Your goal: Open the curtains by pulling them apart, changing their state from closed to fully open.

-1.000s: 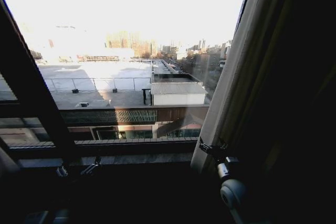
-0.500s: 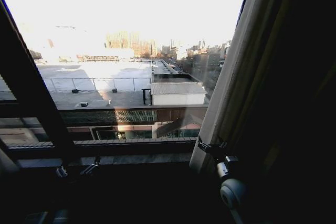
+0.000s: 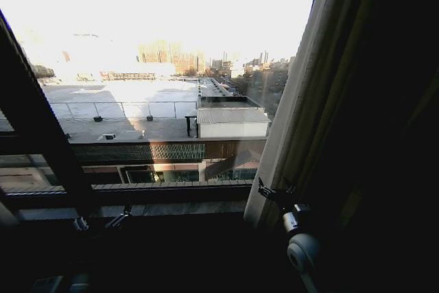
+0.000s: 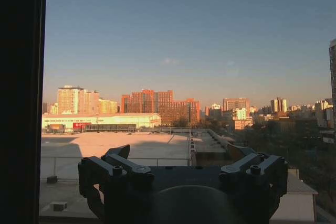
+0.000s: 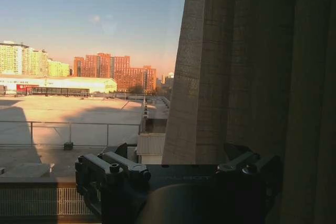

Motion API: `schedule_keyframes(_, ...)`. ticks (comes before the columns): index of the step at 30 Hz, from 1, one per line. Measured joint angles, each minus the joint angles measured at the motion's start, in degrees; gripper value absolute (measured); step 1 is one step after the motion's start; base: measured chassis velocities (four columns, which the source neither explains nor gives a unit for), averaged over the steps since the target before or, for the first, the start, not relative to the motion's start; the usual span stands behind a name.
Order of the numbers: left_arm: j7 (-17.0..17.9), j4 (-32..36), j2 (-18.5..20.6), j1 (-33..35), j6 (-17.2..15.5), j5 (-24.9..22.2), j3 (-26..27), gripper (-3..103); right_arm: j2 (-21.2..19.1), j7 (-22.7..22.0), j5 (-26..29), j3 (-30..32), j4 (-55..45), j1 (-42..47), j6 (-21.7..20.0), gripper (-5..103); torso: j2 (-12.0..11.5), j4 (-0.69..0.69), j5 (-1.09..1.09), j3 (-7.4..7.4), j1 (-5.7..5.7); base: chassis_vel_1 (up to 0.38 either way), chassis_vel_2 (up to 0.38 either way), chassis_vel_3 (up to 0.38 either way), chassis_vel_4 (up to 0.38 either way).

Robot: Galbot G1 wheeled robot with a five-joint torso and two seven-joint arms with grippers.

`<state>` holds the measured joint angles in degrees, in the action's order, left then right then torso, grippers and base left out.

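Head view, left gripper (image 3: pixel 101 223): at 7 o'clock, low by the sill, fingers spread, holding nothing.
Window (image 3: pixel 158 66): centre, bare glass.
Right gripper (image 3: pixel 273 193): at 5 o'clock, fingers spread at the curtain's edge.
Curtain (image 3: pixel 309 114): bunched at 3 o'clock.
Handling: likely light, soft, slippery in folds; pinch several pleats near the inner edge.

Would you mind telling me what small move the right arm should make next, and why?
Probably a further short sweep toward the robot's right. The right gripper sits at the curtain's inner edge with open fingers, and the sheer panel still covers a strip of the glass on that side. The left gripper waits low by the sill, where the window is already bare.
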<state>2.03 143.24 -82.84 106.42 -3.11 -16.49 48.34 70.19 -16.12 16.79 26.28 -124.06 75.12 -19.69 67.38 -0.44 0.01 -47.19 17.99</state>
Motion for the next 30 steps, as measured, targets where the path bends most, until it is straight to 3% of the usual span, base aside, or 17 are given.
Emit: schedule_keyframes(30, 0.0, 0.0, 0.01, -0.01, -0.02, -0.08, -0.04, 100, -0.06, 0.14, 2.08, -0.01, -0.05, -0.18, 0.13, 100, 0.0, -0.01, 0.0, 0.0, 0.0, -0.051, -0.047, 0.051, 0.048)
